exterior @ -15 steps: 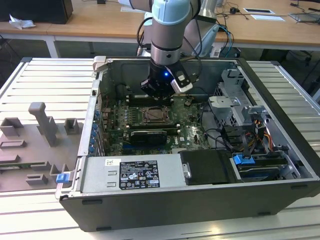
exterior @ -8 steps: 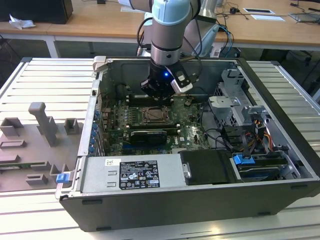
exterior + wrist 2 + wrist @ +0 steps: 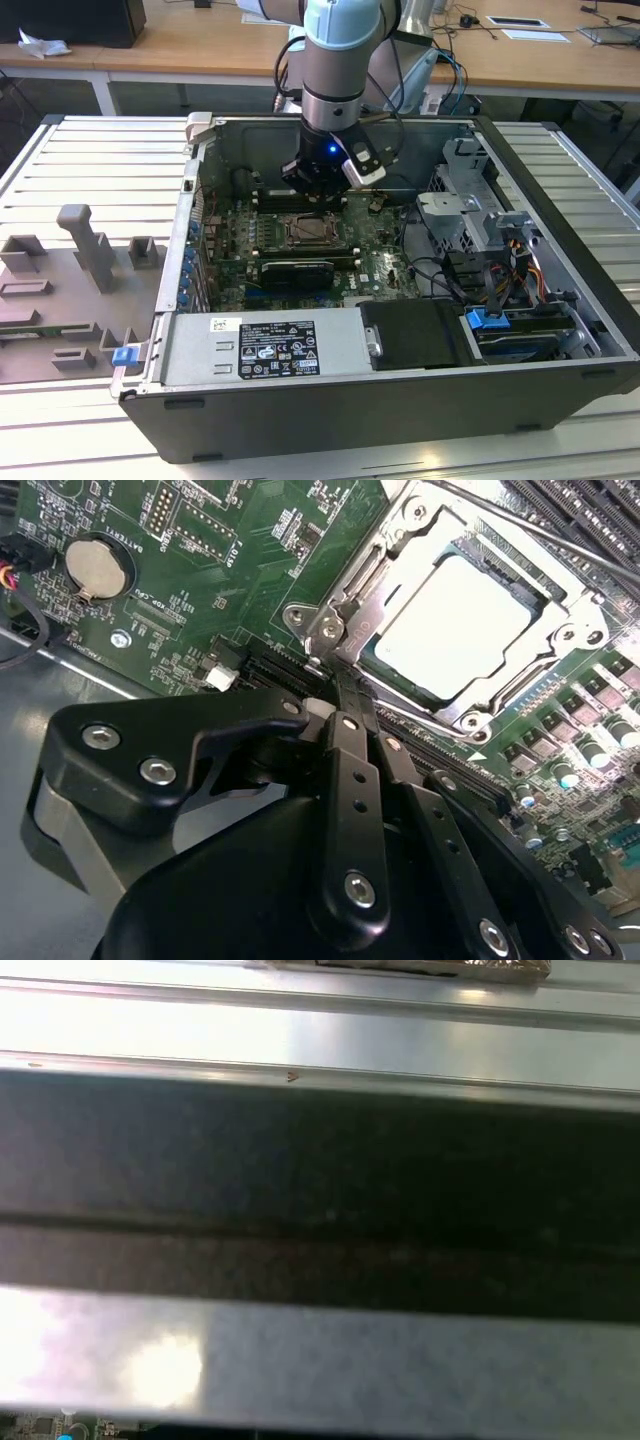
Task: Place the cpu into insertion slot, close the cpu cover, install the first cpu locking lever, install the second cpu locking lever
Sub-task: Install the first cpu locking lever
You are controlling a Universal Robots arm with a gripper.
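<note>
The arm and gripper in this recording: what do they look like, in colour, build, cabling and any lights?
In the exterior view the arm is a round silver-grey tube with a pale blue joint cap; black cables loop beside it. Below sits a black wrist block with a small blue light and a white-and-black box clipped to its side. In the second wrist view the gripper is matte black, built of flat linkage bars joined by silver screws and pins.

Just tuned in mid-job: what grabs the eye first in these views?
The end effector hangs low inside the open computer case, its tip at the corner of the insertion slot. In the second wrist view the cpu lies seated there, pale and shiny, with the cpu cover down around it. A round coin battery sits on the green board nearby.
</note>
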